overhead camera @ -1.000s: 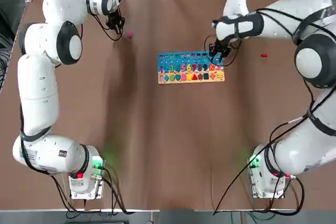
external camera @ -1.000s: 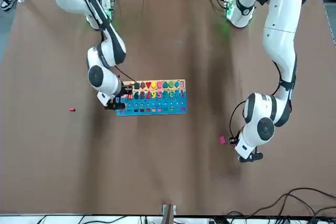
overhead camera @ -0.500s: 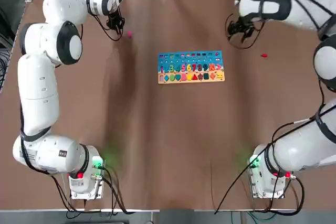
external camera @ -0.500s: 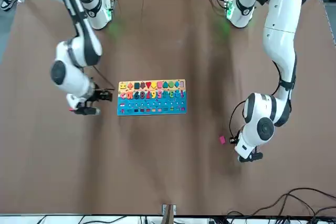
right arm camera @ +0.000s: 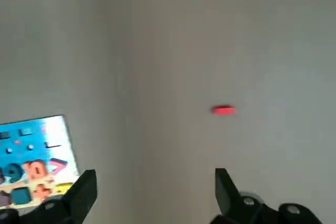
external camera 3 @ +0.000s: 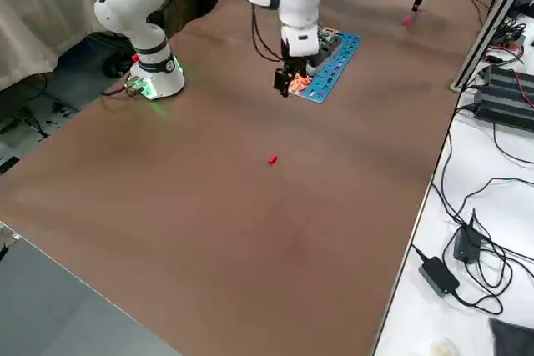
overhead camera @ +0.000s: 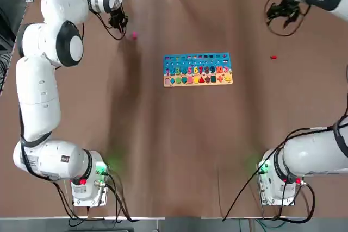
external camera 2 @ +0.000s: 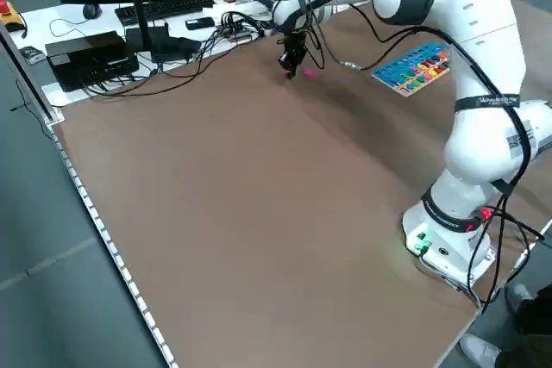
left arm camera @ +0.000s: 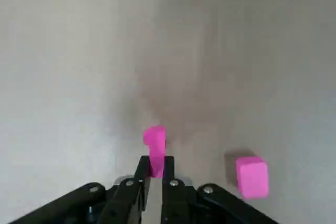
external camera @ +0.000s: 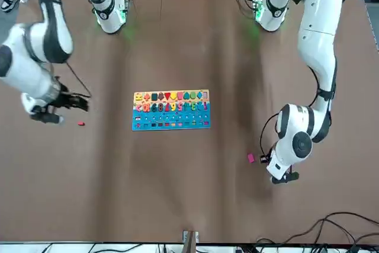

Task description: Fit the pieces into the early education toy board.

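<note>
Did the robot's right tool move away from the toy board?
Yes. The right tool swung from the toy board's end outward, past the red piece, toward the table's far corner.

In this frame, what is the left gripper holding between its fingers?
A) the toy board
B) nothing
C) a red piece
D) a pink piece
D: in the left wrist view the left gripper is shut on a thin pink piece, with a second pink piece lying loose on the table beside it.
</note>
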You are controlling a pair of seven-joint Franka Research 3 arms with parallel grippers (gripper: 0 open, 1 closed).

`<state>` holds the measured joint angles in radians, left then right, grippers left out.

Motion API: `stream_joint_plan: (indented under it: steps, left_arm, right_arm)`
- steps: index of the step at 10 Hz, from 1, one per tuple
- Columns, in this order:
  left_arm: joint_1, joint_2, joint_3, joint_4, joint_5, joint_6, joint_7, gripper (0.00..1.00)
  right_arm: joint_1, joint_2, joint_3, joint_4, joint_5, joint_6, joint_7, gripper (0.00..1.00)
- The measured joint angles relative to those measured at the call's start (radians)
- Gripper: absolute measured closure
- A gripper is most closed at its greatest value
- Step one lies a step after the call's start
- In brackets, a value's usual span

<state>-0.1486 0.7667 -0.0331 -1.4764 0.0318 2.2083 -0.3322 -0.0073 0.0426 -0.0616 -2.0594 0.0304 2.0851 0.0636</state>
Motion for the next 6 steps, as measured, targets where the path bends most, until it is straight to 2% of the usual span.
stream_joint_plan:
  steps: [2,3,6]
  left_arm:
    - [0.0,-0.112,-0.026,-0.085,0.0,-0.024,-0.003,0.86]
    - [0.0,-0.162,-0.061,-0.134,0.0,-0.027,-0.033,0.86]
    - [-0.01,-0.217,-0.171,-0.215,0.0,-0.027,-0.15,0.86]
  right_arm:
    - [-0.035,-0.015,-0.048,0.0,-0.008,-0.001,-0.062,0.01]
    - [-0.056,-0.005,-0.065,-0.006,-0.013,0.023,-0.079,0.01]
    - [-0.075,0.087,-0.077,-0.046,-0.014,0.134,-0.087,0.01]
